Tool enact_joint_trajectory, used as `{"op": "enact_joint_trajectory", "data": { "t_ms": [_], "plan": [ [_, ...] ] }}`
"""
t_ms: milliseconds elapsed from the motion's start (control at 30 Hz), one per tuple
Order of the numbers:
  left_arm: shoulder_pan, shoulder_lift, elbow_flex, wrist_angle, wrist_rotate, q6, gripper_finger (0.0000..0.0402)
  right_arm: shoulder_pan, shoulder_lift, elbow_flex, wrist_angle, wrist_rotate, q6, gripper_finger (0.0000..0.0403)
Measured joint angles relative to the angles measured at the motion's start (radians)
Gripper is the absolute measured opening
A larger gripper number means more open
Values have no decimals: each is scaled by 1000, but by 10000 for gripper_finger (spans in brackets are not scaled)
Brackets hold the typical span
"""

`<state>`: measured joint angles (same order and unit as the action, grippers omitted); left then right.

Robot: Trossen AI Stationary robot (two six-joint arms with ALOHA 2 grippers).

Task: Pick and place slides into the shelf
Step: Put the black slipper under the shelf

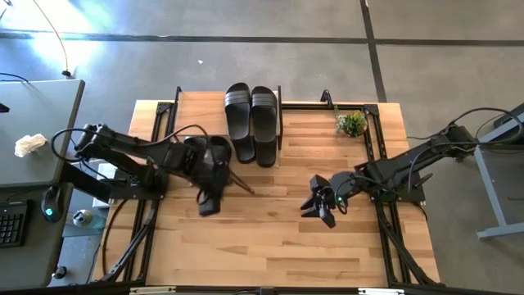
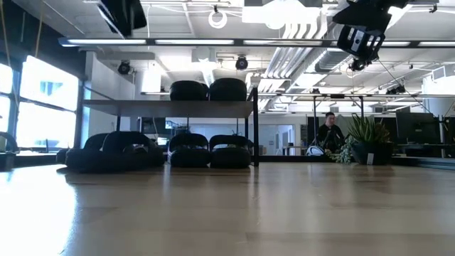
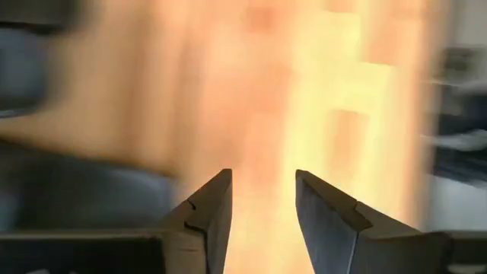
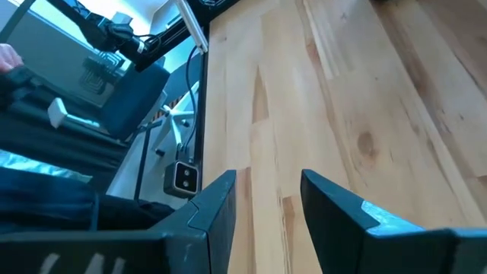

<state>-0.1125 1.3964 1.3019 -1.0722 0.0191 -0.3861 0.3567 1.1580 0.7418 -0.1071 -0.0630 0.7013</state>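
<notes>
4 cameras cover the scene. The high view looks straight down from well above, taking in the whole light wooden plank tabletop (image 1: 270, 221), both arms and the grey floor around it. The low view sits at table-top height and faces level across the boards toward the low wood-topped, black-framed shelf (image 2: 167, 107) and the room behind. Each wrist view looks forward, close over the planks, past its own 2 dark fingers (image 3: 209, 221) (image 4: 217, 209); the left one is blurred. All 4 share the tabletop; the high and low views share the shelf and the small green potted plant (image 1: 351, 124).
</notes>
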Motion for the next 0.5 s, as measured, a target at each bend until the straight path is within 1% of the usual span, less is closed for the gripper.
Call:
{"op": "enact_joint_trajectory", "data": {
  "t_ms": [100,167,200,267,367,433,500],
  "plan": [
    [-50,0,10,58,194,-67,118,11,0,0,0,1,-2,138],
    [-87,2,9,84,257,-114,111,20,0,0,-1,2,-2,138],
    [-111,6,7,89,263,-135,106,24,0,0,-1,2,-2,138],
    [-159,14,-8,80,236,-167,95,34,0,0,-1,2,-2,138],
    [-234,35,-40,77,147,-210,69,49,0,0,-6,13,-4,138],
    [-278,55,-65,78,84,-249,48,59,0,0,-9,37,-15,138],
    [-314,77,-89,89,43,-297,25,68,0,0,-8,61,-33,138]
  ]
}}
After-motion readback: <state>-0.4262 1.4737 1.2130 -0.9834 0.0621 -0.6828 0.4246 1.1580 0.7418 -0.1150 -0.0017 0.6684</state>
